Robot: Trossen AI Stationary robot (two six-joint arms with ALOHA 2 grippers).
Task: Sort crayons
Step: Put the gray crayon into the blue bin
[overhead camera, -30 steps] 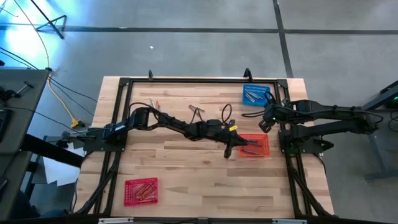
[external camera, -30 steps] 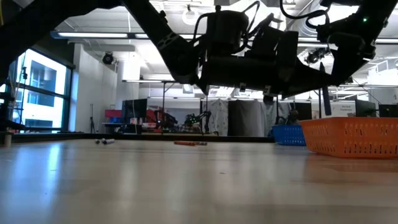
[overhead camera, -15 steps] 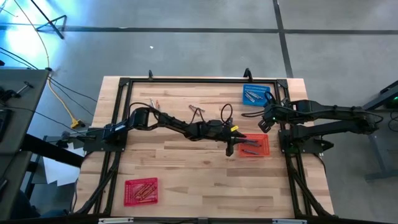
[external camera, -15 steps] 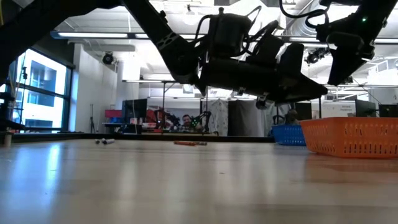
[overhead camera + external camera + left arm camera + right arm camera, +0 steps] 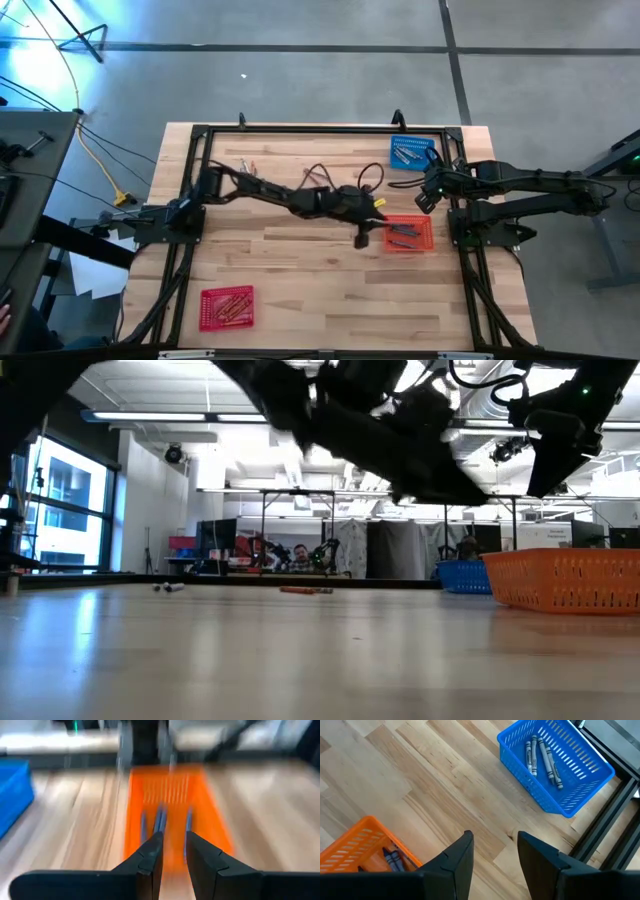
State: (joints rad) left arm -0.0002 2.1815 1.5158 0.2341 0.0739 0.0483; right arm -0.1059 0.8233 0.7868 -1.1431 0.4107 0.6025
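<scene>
Two dark, near-black jointed arms, left arm [image 5: 270, 192] across the frame's middle with loose black cable loops and a small yellow tag near its wrist, right arm [image 5: 520, 185] at the right edge, matte black wedge-shaped fingers [image 5: 452, 865], smooth and unmarked

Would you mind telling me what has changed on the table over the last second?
The left gripper has drawn back from the orange basket toward the table's middle, its arm lifting in the low view; its fingers stand slightly apart, empty. The right gripper, the blue basket, the grey crayons and the red basket stayed put.
</scene>
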